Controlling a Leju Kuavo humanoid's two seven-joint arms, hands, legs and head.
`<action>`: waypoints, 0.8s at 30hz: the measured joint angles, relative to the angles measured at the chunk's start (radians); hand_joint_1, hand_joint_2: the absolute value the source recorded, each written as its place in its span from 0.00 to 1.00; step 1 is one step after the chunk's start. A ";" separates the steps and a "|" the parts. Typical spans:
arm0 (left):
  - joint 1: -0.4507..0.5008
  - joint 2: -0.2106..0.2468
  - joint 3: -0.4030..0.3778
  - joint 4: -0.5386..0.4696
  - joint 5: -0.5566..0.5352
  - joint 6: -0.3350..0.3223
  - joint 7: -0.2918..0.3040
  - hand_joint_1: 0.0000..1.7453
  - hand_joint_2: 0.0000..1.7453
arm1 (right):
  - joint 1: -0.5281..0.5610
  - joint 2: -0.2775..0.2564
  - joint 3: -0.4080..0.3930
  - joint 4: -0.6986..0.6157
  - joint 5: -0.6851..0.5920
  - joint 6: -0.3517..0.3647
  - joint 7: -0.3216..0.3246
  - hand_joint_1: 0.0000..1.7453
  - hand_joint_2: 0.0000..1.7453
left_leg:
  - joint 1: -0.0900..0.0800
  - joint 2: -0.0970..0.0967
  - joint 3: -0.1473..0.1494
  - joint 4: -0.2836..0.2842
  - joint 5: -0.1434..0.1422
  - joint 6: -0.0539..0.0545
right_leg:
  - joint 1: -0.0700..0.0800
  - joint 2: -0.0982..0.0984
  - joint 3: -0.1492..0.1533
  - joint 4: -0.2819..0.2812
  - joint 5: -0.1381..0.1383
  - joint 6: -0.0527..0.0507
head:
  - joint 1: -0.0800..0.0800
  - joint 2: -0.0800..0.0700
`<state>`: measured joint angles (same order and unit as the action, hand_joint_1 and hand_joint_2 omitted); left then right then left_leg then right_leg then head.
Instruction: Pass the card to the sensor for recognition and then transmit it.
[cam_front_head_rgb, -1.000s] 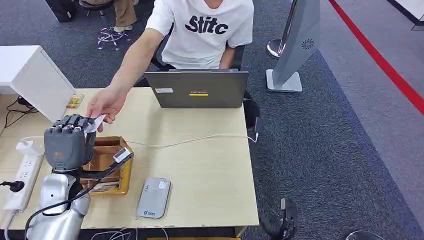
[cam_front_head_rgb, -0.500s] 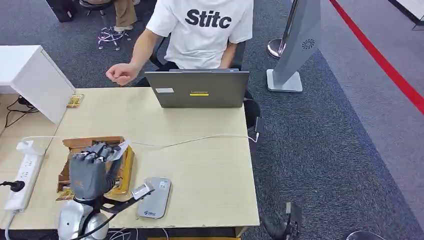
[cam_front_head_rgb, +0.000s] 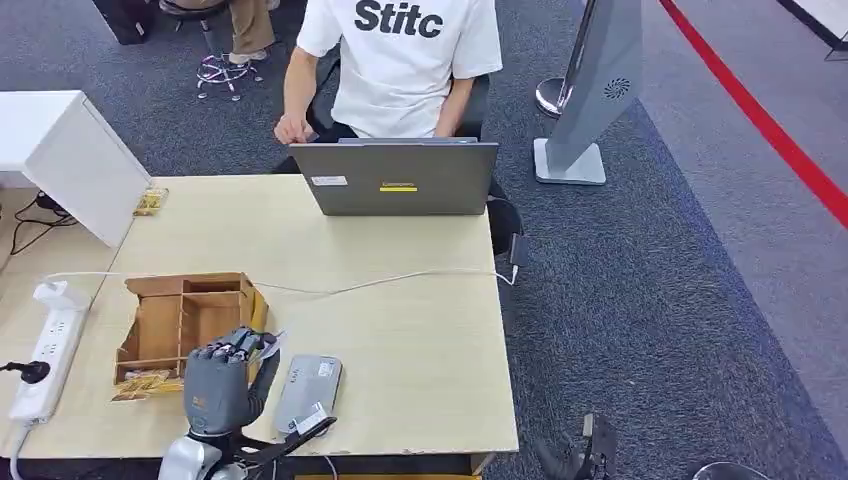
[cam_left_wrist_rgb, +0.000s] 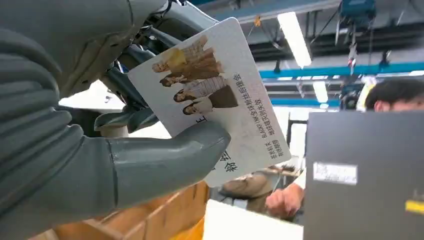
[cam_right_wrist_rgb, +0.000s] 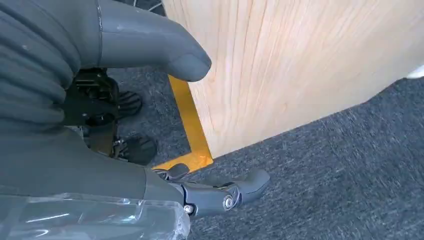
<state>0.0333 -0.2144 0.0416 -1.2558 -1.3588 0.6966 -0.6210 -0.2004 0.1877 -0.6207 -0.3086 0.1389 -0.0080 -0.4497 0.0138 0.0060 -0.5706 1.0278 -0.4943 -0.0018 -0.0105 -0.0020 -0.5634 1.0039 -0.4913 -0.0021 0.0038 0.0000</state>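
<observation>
My left hand (cam_front_head_rgb: 222, 385) is raised over the table's front edge, between the wooden organiser (cam_front_head_rgb: 185, 310) and the grey sensor pad (cam_front_head_rgb: 308, 395). It pinches a white card (cam_left_wrist_rgb: 220, 100) printed with several figures and text between thumb (cam_left_wrist_rgb: 165, 162) and fingers. In the head view a corner of the card (cam_front_head_rgb: 268, 344) pokes out above the hand, just left of the sensor. My right hand (cam_right_wrist_rgb: 100, 150) hangs beside the table's wooden side panel (cam_right_wrist_rgb: 300, 60), fingers apart and holding nothing.
A person in a white T-shirt (cam_front_head_rgb: 400, 60) sits behind an open laptop (cam_front_head_rgb: 395, 178) at the far edge. A white cable (cam_front_head_rgb: 380, 282) crosses the table's middle. A power strip (cam_front_head_rgb: 45, 350) lies at the left, with a white box (cam_front_head_rgb: 70, 160) behind it.
My left hand took the card from the person's hand and drew back to the front edge beside the sensor. The person's hand withdrew behind the laptop.
</observation>
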 joint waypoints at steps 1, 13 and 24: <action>0.001 0.000 0.005 0.010 -0.004 0.000 0.003 1.00 1.00 | 0.001 -0.001 0.000 0.000 0.000 0.000 0.000 0.00 1.00 | 0.000 0.000 0.000 0.000 0.000 0.000 | 0.000 0.000 0.000 0.000 0.000 0.000 | 0.000 0.000; 0.014 0.000 0.057 0.134 -0.021 0.000 0.043 1.00 1.00 | 0.012 -0.008 -0.001 0.000 0.000 -0.002 -0.015 0.00 1.00 | 0.000 0.000 0.000 0.000 0.000 0.000 | 0.000 0.000 0.000 0.000 0.000 0.000 | 0.000 0.000; 0.006 0.019 0.047 0.234 -0.021 0.001 0.077 1.00 1.00 | 0.012 -0.008 -0.001 0.000 0.012 -0.010 -0.016 0.00 1.00 | 0.000 0.000 0.000 0.000 0.000 0.000 | 0.000 0.000 0.000 0.000 0.000 0.000 | 0.000 0.000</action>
<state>0.0388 -0.1953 0.0885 -1.0219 -1.3802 0.6973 -0.5440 -0.1883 0.1797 -0.6218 -0.3086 0.1511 -0.0175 -0.4662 0.0137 0.0060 -0.5706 1.0278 -0.4943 -0.0018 -0.0105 -0.0020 -0.5634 1.0039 -0.4913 -0.0021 0.0038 0.0000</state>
